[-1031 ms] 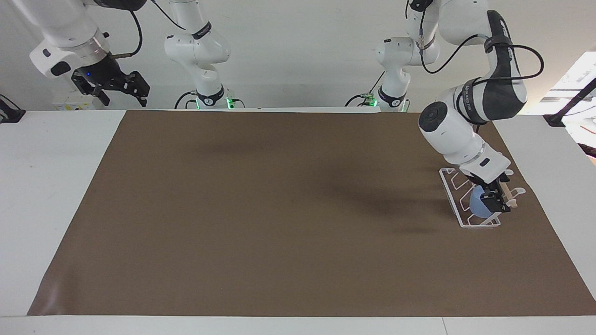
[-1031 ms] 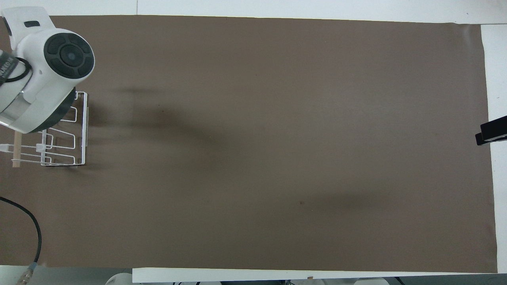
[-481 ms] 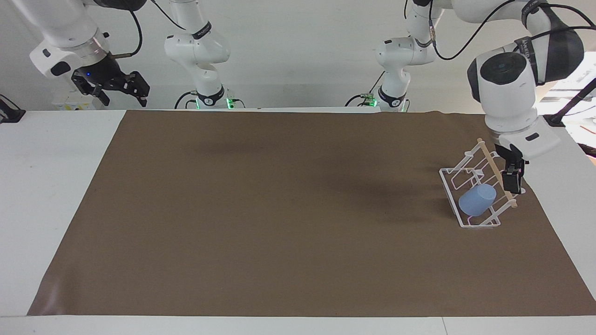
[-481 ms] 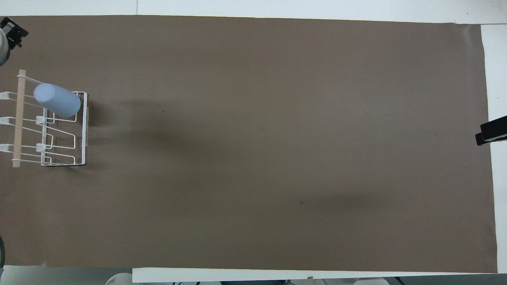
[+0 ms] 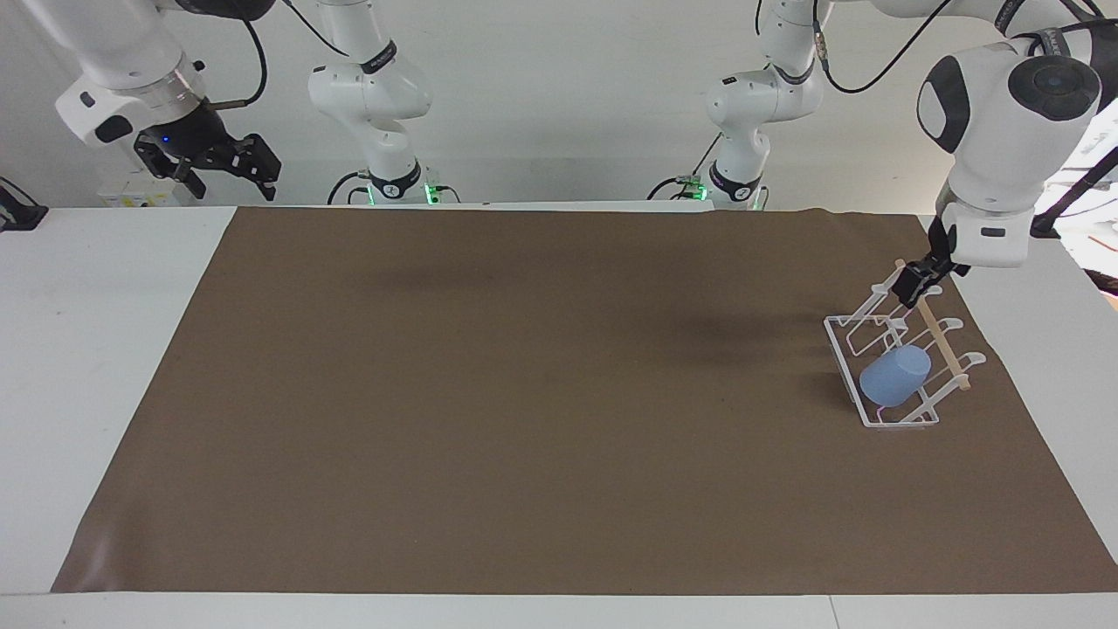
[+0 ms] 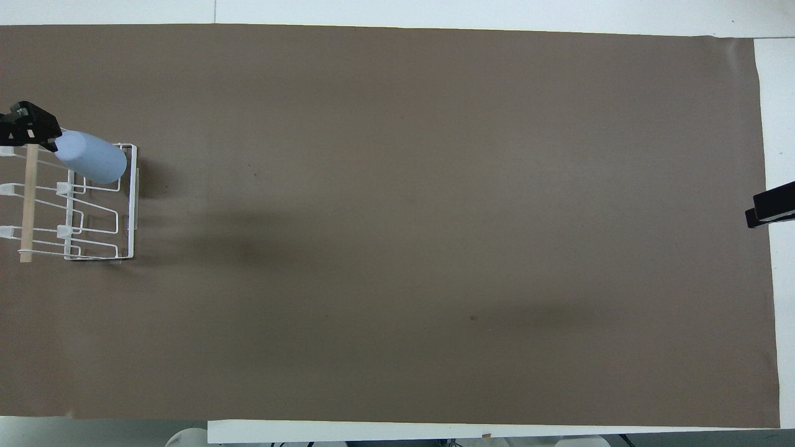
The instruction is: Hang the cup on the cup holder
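The light-blue cup (image 5: pixel 893 376) (image 6: pixel 90 157) hangs tilted on a prong of the white wire cup holder (image 5: pixel 840 348) (image 6: pixel 131 205), at the holder's end farther from the robots. The holder stands at the left arm's end of the table, and nothing grips the cup. My left gripper (image 5: pixel 915 284) (image 6: pixel 28 124) hangs open and empty in the air over the holder's wooden rod (image 5: pixel 942 339), apart from the cup. My right gripper (image 5: pixel 218 166) waits open and empty, raised at the right arm's end of the table. Its black tip shows at the right edge of the overhead view.
A brown mat (image 5: pixel 524 393) covers most of the white table (image 5: pixel 87 349). A black clamp (image 6: pixel 770 208) (image 5: pixel 17 214) sits at the table edge at the right arm's end. The holder stands close to the mat's edge at the left arm's end.
The left gripper moved away from the cup, pulled off the holder and rose above it. The cup stayed hanging on its prong. The right arm did not move.
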Controlling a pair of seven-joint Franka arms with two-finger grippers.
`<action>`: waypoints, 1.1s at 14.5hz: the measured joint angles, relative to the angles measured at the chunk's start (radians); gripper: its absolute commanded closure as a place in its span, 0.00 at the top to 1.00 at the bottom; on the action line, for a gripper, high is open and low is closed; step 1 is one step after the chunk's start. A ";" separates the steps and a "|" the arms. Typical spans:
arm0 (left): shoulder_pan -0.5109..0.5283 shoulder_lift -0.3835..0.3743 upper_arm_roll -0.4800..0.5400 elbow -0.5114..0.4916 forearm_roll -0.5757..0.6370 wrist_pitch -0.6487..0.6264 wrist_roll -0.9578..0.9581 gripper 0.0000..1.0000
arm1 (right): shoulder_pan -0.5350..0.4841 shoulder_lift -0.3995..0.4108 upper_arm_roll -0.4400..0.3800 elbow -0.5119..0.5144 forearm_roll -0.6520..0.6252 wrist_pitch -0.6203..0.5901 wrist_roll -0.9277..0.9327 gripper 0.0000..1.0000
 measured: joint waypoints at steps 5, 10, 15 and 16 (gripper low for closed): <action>-0.001 -0.048 -0.009 0.009 -0.213 -0.038 0.277 1.00 | 0.000 0.000 0.000 0.000 0.000 0.000 0.000 1.00; -0.069 -0.049 -0.030 0.040 -0.235 -0.059 0.291 1.00 | 0.000 0.000 0.000 0.000 0.000 0.000 0.000 1.00; -0.057 -0.040 -0.013 0.057 -0.235 -0.065 0.291 1.00 | 0.000 0.000 0.000 0.000 0.000 0.000 0.000 1.00; -0.051 -0.039 -0.011 0.057 -0.235 -0.073 0.292 1.00 | 0.000 0.000 0.000 0.000 0.000 0.000 0.000 1.00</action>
